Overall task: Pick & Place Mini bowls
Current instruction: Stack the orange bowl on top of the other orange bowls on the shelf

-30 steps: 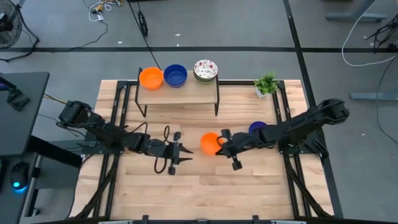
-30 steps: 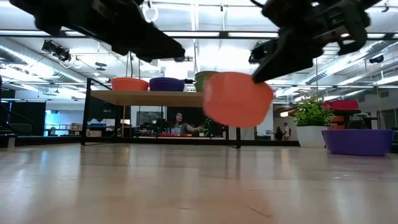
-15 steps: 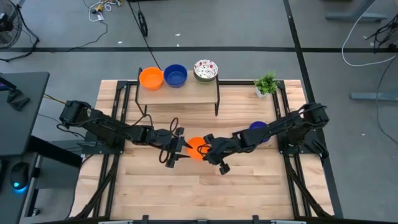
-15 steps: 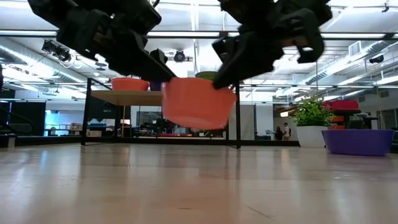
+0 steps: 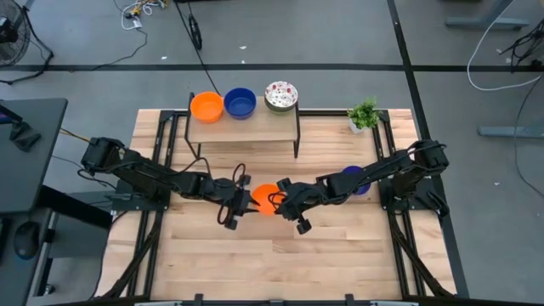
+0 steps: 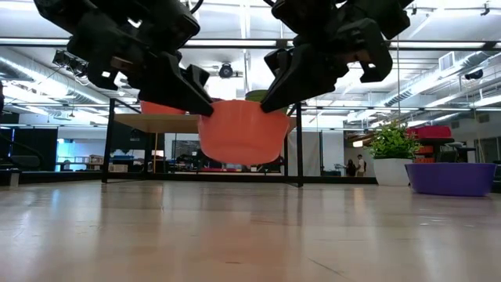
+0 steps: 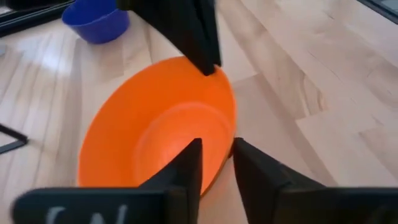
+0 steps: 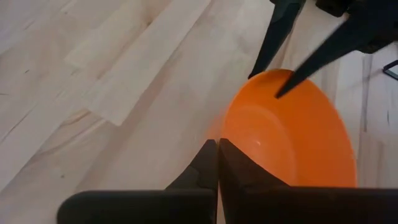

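Above mid-table, the orange mini bowl hangs clear of the wood, the left gripper straddling its left rim with a narrow gap, the right gripper pinching its right rim. Farther right rests a blue mini bowl; three bowls top the far shelf.

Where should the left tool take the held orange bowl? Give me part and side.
On the rim of the orange bowl, opposite where the right tool pinches it, nearest the left tool. The bowl hangs upright off the table, its thin wall exposed there to straddle from above.
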Action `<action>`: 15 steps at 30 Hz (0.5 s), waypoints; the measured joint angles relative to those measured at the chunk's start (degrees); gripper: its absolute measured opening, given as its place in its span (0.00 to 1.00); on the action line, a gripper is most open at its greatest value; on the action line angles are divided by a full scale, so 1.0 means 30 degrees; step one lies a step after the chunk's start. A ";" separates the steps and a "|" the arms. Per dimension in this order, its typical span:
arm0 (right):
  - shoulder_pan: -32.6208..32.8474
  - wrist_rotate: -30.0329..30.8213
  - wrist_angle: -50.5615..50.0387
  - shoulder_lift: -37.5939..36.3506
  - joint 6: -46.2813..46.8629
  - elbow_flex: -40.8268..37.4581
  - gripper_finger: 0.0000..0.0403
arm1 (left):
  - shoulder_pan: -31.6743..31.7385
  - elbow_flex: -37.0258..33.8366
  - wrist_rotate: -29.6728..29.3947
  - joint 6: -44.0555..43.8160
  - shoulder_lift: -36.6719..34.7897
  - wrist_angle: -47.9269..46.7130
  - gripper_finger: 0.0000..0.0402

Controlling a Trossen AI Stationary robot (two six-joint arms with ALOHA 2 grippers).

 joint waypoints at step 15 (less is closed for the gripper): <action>0.0073 -0.0036 0.4539 -0.0040 -0.1486 0.0058 0.15 | -0.0175 -0.0007 0.2338 0.0938 0.0000 -0.0194 0.01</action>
